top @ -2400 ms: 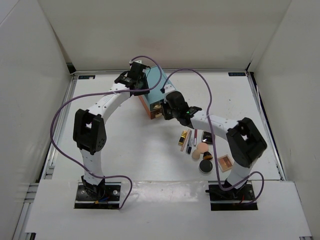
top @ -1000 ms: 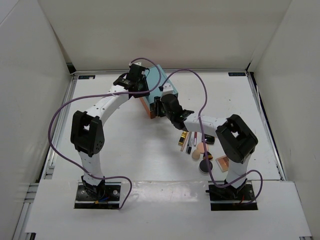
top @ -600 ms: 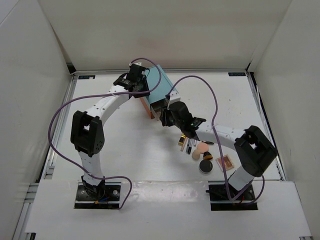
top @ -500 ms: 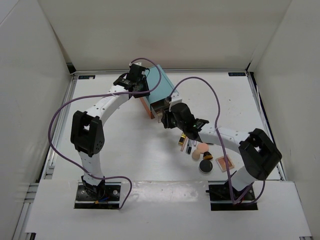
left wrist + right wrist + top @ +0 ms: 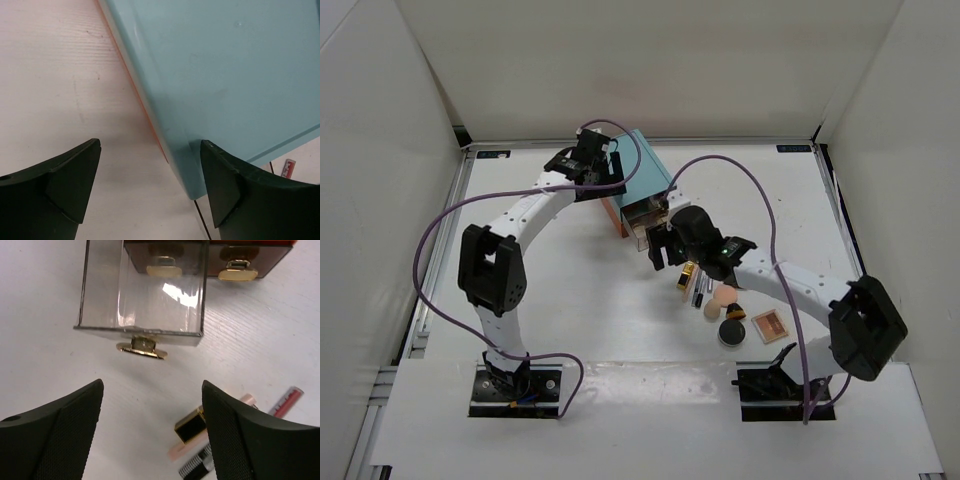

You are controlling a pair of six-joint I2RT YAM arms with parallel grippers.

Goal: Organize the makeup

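Left end effector (image 5: 150, 147) and right end effector (image 5: 152, 385) both gape.

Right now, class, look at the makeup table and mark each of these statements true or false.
1. One clear drawer of the teal box stands pulled out. True.
2. That drawer holds the gold lipstick tube. False: the drawer is empty, and the tube lies on the table.
3. The right gripper is open and holds nothing. True.
4. The round black compact sits on top of the teal box. False: it lies on the table beside the square palette.
5. The left gripper is shut. False: it is open, over a corner of the teal box.
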